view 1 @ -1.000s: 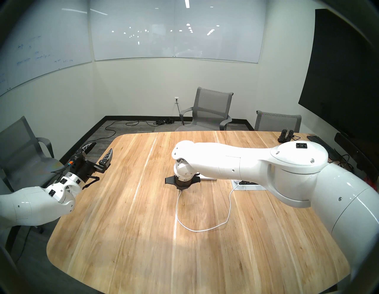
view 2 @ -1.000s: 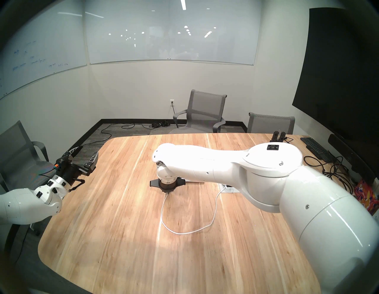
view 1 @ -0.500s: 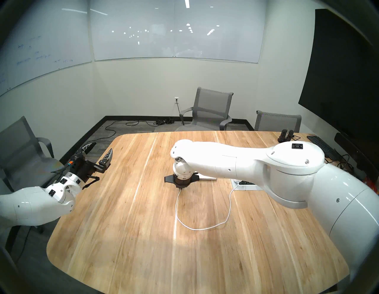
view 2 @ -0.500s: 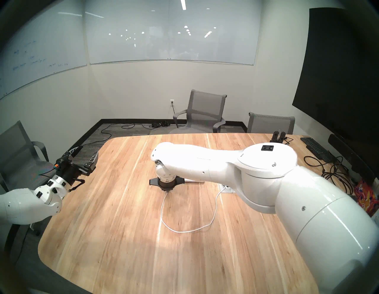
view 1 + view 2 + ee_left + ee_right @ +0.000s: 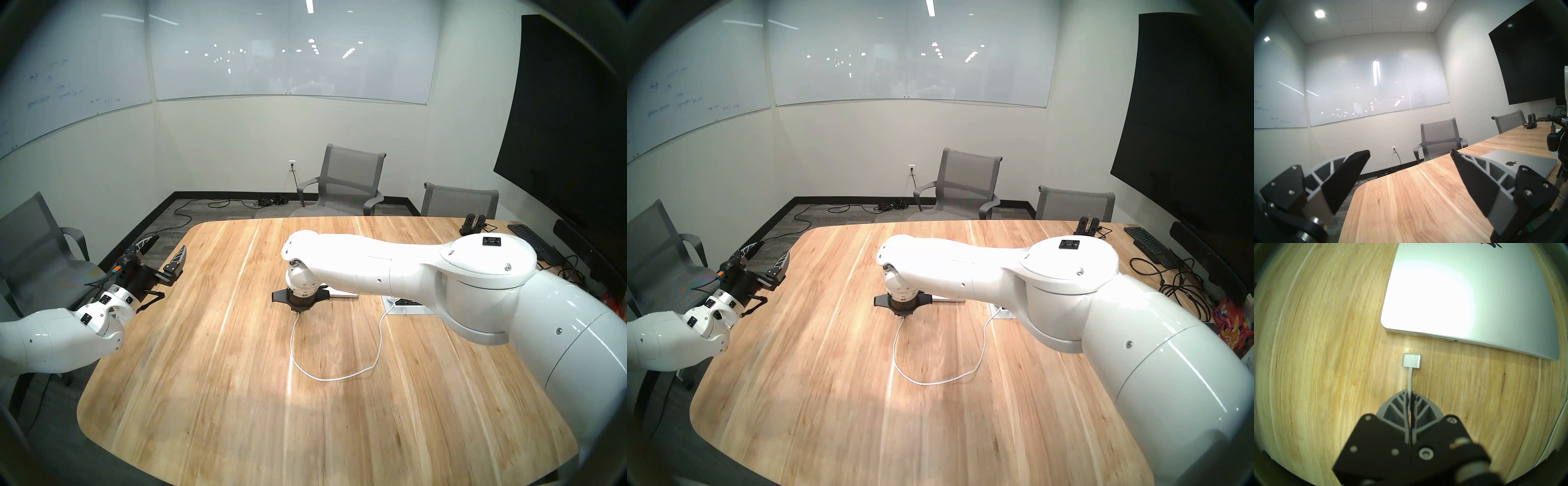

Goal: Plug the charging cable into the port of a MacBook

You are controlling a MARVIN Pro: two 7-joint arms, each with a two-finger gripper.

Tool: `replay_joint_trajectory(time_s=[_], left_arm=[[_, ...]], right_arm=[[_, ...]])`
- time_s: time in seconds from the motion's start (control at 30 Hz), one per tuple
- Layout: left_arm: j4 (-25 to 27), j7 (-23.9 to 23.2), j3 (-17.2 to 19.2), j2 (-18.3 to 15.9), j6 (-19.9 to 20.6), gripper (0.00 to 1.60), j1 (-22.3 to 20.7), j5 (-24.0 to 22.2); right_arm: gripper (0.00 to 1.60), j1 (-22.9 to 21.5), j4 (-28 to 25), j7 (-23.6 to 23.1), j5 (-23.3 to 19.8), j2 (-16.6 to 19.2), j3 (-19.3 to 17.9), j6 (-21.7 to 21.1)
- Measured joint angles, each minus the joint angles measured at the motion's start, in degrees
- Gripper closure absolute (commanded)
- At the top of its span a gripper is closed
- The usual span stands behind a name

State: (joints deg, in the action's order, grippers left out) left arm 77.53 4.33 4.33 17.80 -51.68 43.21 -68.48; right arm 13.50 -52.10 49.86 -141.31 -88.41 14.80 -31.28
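Bare wooden table (image 5: 1330, 361) between connector tip (image 5: 1412, 360) and MacBook (image 5: 1466, 302) edge, nothing in the gap

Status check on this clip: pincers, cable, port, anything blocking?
Right pincer shut on charging cable, behind connector. Left pincer open, empty. Connector short of MacBook port, not plugged. Gap clear.

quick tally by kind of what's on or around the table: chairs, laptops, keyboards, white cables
chairs: 3
laptops: 1, the MacBook
keyboards: 1
white cables: 1, the charging cable
total: 6
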Motion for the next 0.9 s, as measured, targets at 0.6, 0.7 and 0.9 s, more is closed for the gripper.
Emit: replay_joint_trajectory(time_s=[0.6,0.7,0.9], left_arm=[[0.0,0.0,0.0,0.0,0.0,0.0,0.0,0.0],[0.0,0.0,0.0,0.0,0.0,0.0,0.0,0.0],[0.0,0.0,0.0,0.0,0.0,0.0,0.0,0.0]], right_arm=[[1.6,0.1,3.3,-0.1,-0.6,-1.9,0.0,-1.0],[1.6,0.1,4.0,-0.5,-0.6,-2.3,0.0,-1.2],[1.6,0.2,4.9,-0.9,-0.7,-2.8,0.0,-1.6]])
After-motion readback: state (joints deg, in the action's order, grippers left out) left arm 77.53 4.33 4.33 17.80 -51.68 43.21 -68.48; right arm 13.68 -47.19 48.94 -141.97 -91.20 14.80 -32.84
